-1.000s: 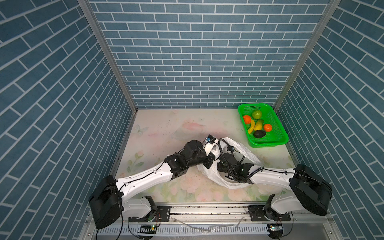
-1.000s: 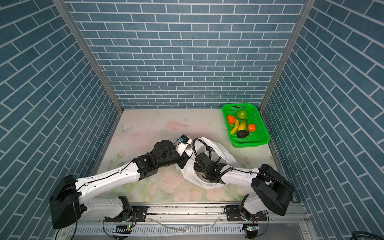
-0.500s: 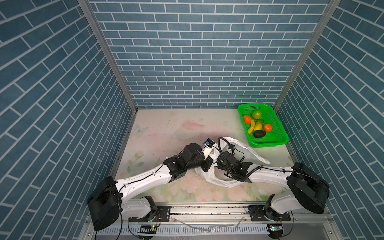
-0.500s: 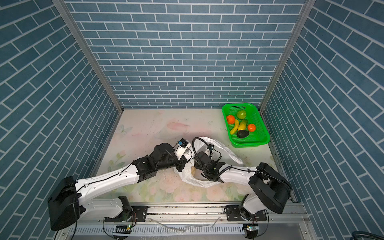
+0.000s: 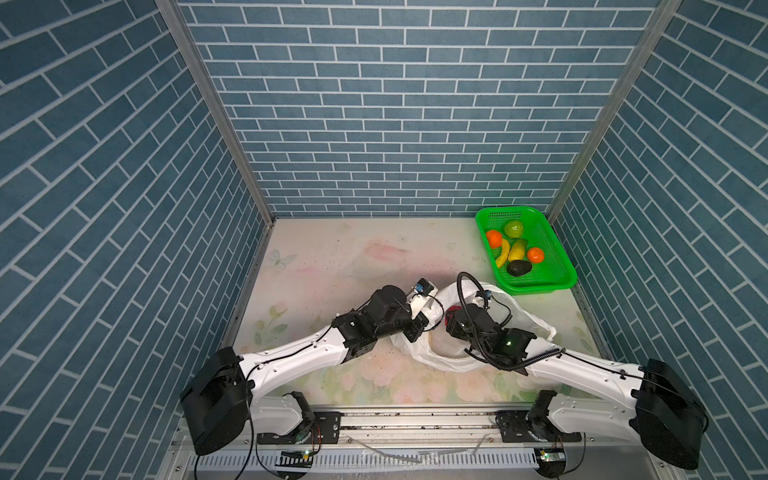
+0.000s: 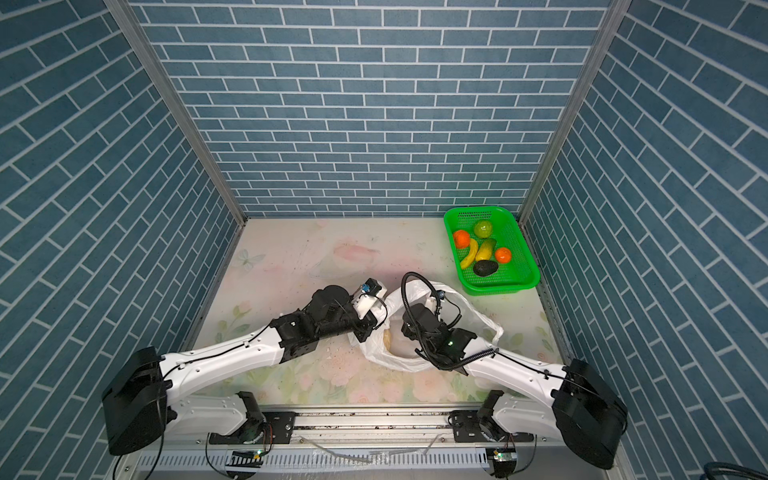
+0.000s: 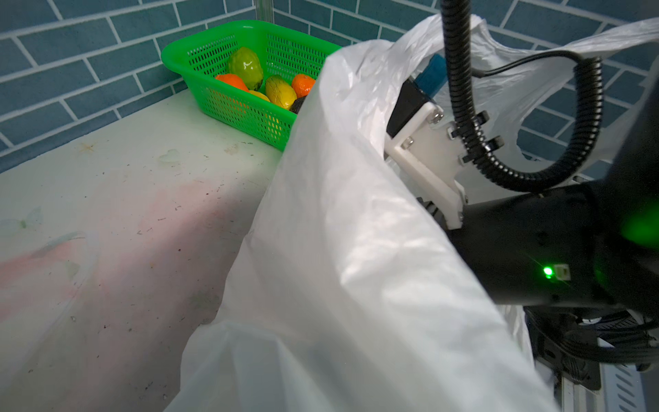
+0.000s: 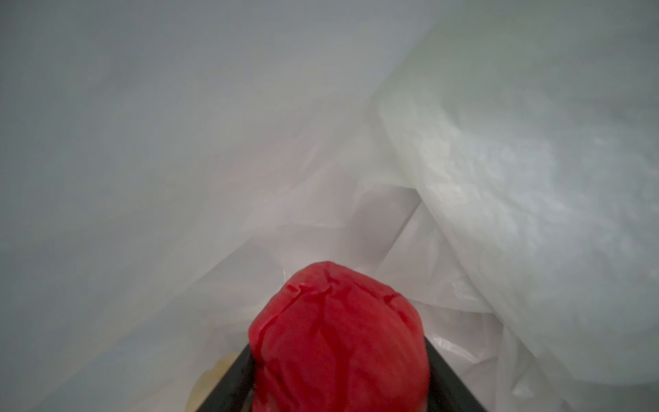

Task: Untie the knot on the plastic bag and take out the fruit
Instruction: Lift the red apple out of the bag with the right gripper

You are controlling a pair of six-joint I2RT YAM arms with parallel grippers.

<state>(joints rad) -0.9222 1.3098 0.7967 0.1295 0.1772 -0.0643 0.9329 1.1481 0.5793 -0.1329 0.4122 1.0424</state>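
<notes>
Bag [image 5: 528, 320], white, mouth open, front centre of table [image 5: 332, 257]; right gripper [image 8: 344, 378] inside it, clamped on red fruit [image 8: 338, 328].

Left gripper [image 5: 422, 326]: closed on the bag's left rim, with plastic draped over it in the left wrist view and the fingertips hidden. Right gripper: black fingers [image 8: 453, 378] press both sides of the red fruit, with bag plastic all round. Pale fruit [image 6: 387, 338]: in the bag, just beside the right gripper. Basket [image 5: 503, 214]: green, perforated, in the back right corner, near the bag. Contents: apple [image 5: 513, 228], two oranges [image 5: 493, 237] [image 5: 535, 255], banana [image 5: 503, 255], mango [image 5: 518, 249], avocado [image 5: 519, 267].
</notes>
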